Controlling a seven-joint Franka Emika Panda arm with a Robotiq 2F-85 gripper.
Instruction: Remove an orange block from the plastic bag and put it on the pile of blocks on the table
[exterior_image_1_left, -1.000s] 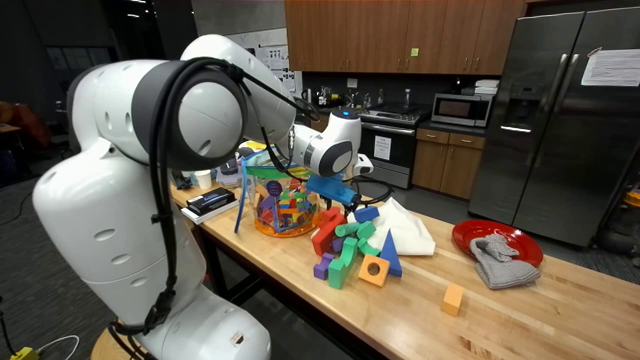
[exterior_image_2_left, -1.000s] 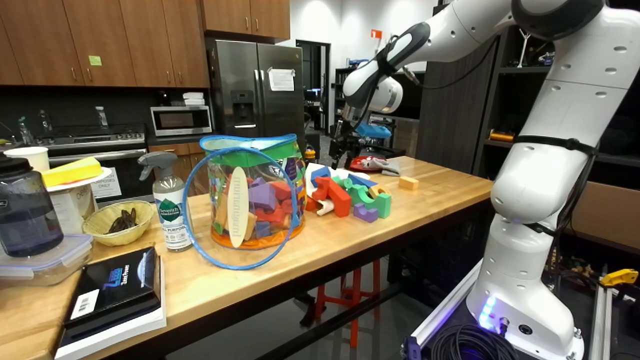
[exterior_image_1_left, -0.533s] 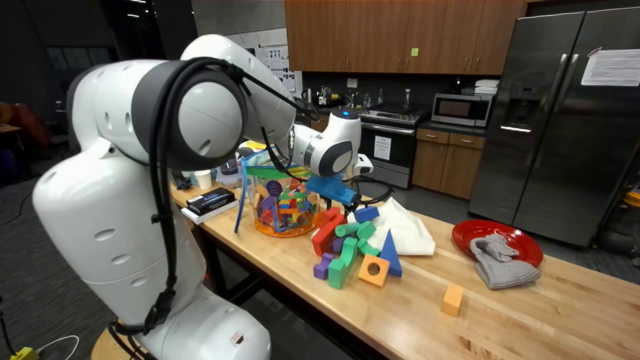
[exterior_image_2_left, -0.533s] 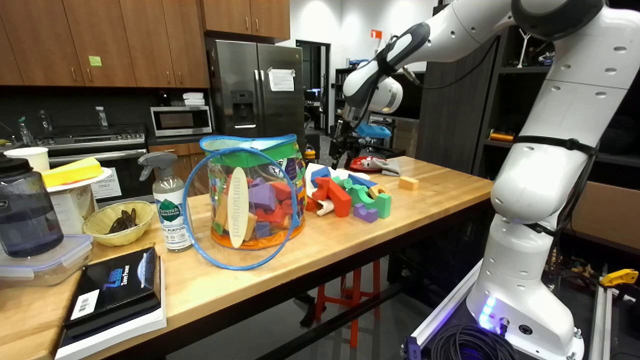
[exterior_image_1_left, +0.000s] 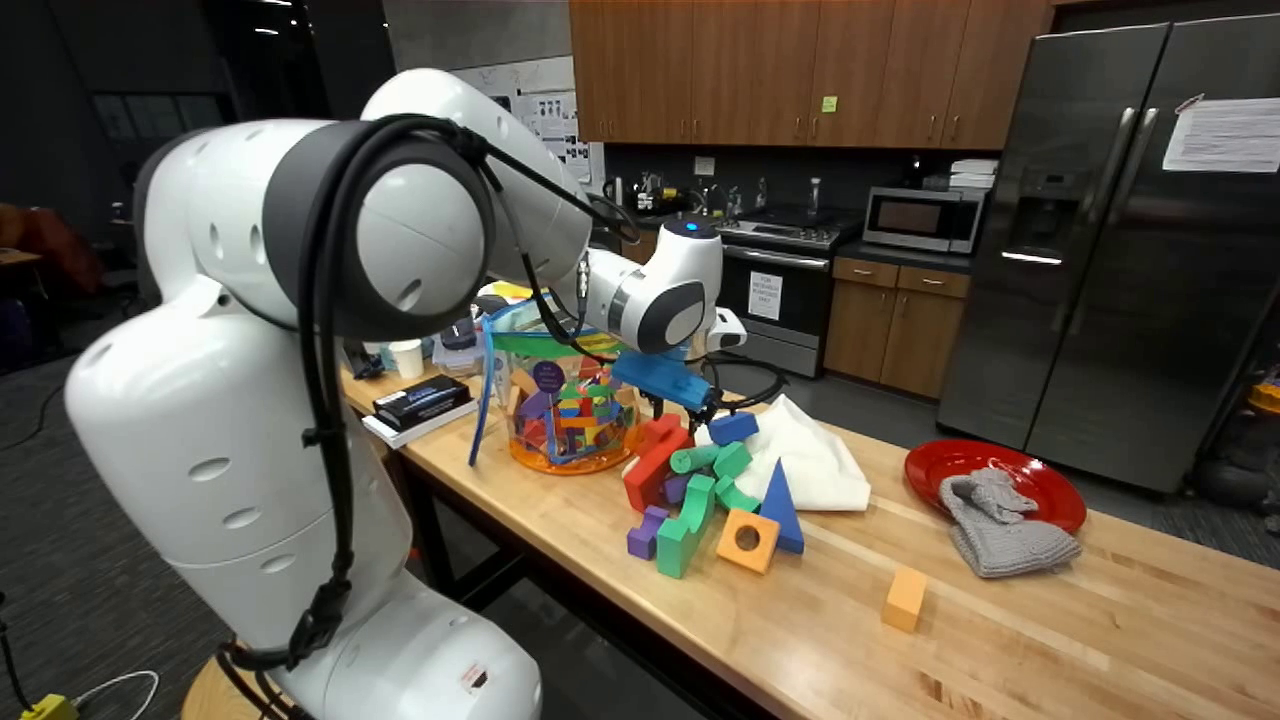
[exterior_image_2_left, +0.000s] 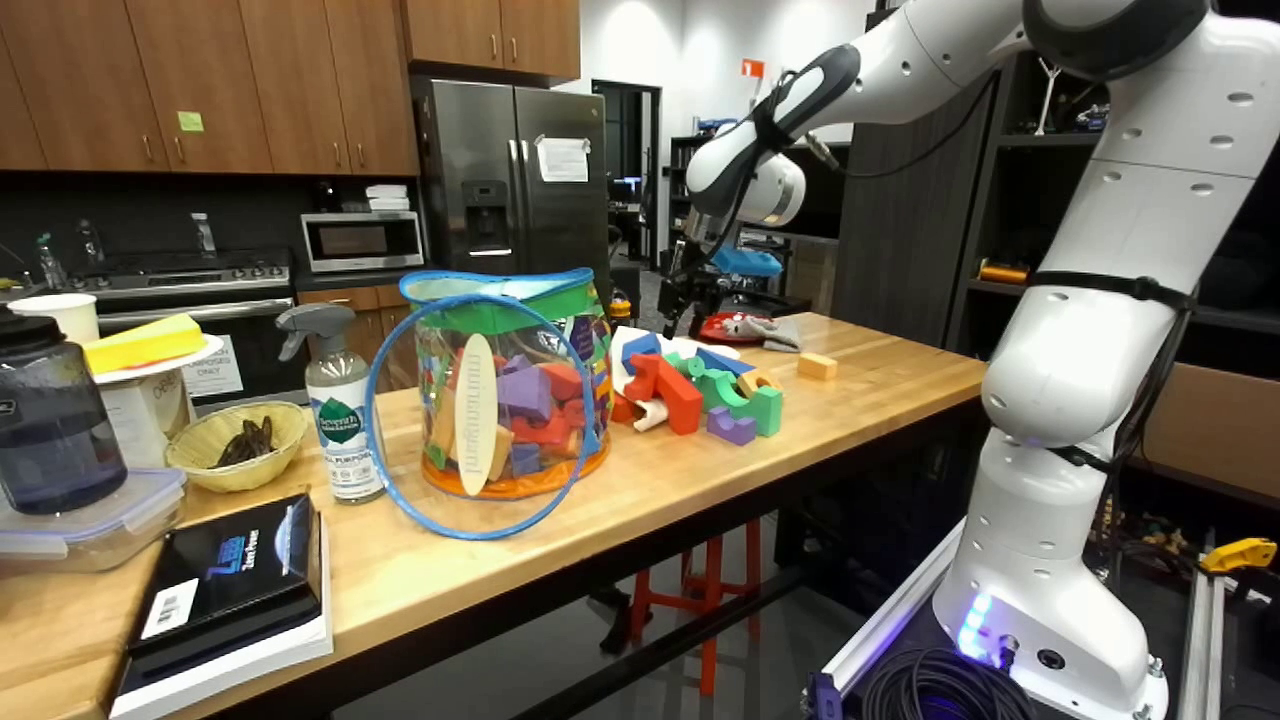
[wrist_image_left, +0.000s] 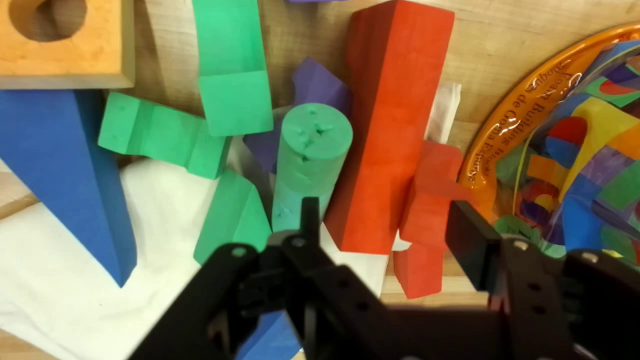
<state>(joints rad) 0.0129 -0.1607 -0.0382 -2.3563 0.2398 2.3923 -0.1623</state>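
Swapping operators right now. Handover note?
Gripper: open, nothing gripped, over the pile of blocks.
Things: plastic bag stands beside the pile, blocks inside. Lone orange block lies apart from both.
Done: a holed orange block lies at the pile's edge; can't tell whether it came from the bag.
Left: if not, take an orange block out of the bag, add it to the pile.

Both exterior views are looking across the table (exterior_image_1_left: 820, 620), the refrigerator (exterior_image_1_left: 1100, 260) beyond, and sharing the plastic bag (exterior_image_2_left: 555, 308) and the pile of blocks (exterior_image_1_left: 698, 500) near mid-frame. The wrist view is facing down, close over that pile
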